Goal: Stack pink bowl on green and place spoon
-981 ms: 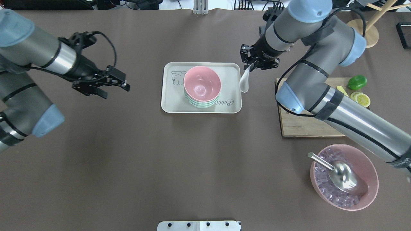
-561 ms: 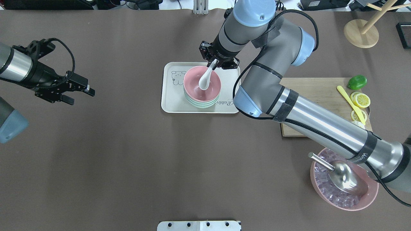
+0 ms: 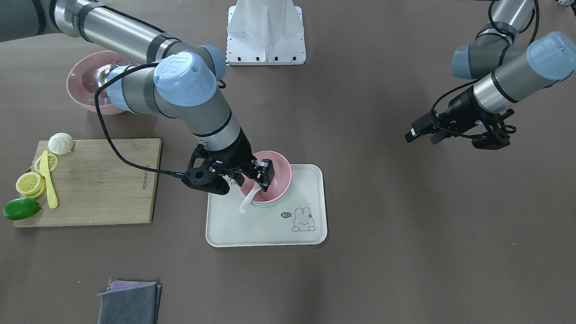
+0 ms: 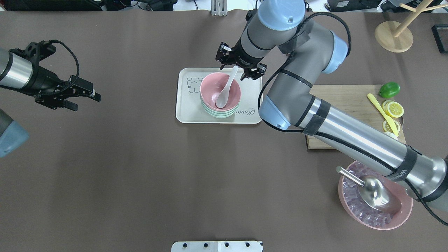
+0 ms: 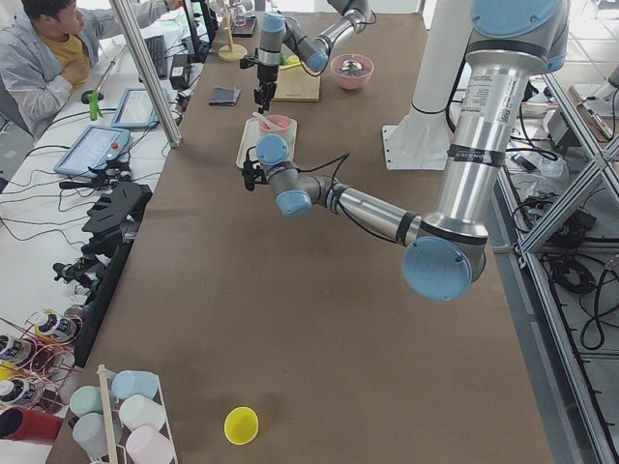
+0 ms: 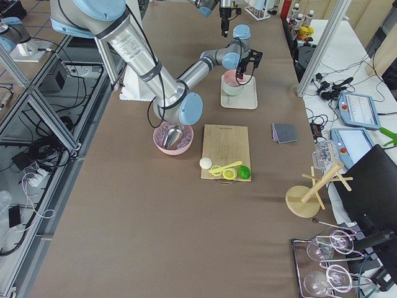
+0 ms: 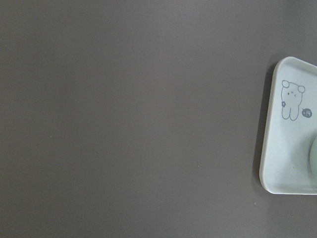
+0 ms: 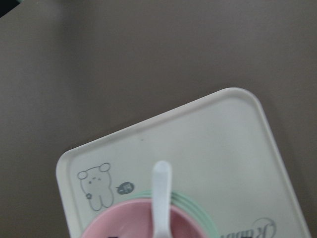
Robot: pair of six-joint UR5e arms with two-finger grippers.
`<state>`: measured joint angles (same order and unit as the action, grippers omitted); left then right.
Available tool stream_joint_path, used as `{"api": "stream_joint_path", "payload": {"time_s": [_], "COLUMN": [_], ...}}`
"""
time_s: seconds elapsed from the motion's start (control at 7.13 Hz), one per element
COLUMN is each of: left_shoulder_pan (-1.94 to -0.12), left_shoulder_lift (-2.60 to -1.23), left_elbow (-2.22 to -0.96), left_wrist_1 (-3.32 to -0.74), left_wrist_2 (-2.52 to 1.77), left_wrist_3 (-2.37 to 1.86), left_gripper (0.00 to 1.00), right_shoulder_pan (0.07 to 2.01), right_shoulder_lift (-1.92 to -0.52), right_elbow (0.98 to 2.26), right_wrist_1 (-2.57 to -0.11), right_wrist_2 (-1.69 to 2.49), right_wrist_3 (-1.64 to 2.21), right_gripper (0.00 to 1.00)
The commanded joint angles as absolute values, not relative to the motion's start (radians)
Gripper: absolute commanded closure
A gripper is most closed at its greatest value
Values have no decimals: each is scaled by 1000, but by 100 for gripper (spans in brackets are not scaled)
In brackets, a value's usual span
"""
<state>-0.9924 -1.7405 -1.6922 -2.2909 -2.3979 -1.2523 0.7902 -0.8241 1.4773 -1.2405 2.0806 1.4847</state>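
Tray (image 4: 187,112): cream, rounded corners, a small line-drawn animal in one corner and script lettering along one side. It sits in the far half of the table (image 4: 140,175), about midway between the left and right ends.

Pink bowl (image 4: 211,85): matte, smooth inside, nested upright on the green bowl (image 4: 217,113). The green one shows only as pale green bands under the pink rim. The stack stands on the tray, right of the drawing.

Spoon (image 4: 227,85): white, short-handled soup spoon. Its scoop lies in the bottom of the pink bowl. The handle leans on the rim and sticks out past it toward the far edge of the table.

Right gripper (image 4: 238,71): hangs just over the far rim of the stack. Jaws apart, one on either side of the spoon handle, not clamped on it. The wrist view shows the handle tip free over the tray.

Left gripper (image 4: 87,103): over bare table toward the left end, well apart from the tray. Jaws apart, nothing between them.
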Motion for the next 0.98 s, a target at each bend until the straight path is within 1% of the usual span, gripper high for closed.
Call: {"api": "stream_joint_path", "payload": {"time_s": [0.0,0.14,0.28,0.42,0.84], "left_shoulder_pan": [-1060,-1131,-1194,-1260,-1380], "left_shoulder_lift": [-1648,-1529,-1449,-1407,-1402], "left_elbow": [-1701,-1709,-1700,-1697,-1701], "left_wrist_1": [-2292,-2290,-2286,-2267,-2003], "left_wrist_2": [-2385,-2385,-2382,-2382,-2336], "left_wrist_3": [-1217,-946,-720,-595,-266], "left_gripper": [2,2,2,2,2], "right_shoulder_pan": [982,1070,1136,1191,1391], "right_shoulder_lift": [-1096,-1180,-1240,-1303,-1425], "right_elbow": [1618,1603,1570,1546,1487], "right_wrist_1": [-1246,-1250,-1261,-1261,-1264], "right_wrist_2": [2231,2240,2241,2256,2332], "right_wrist_3": [1169,938,749,586,218], "right_gripper": [0,0,0,0,0]}}
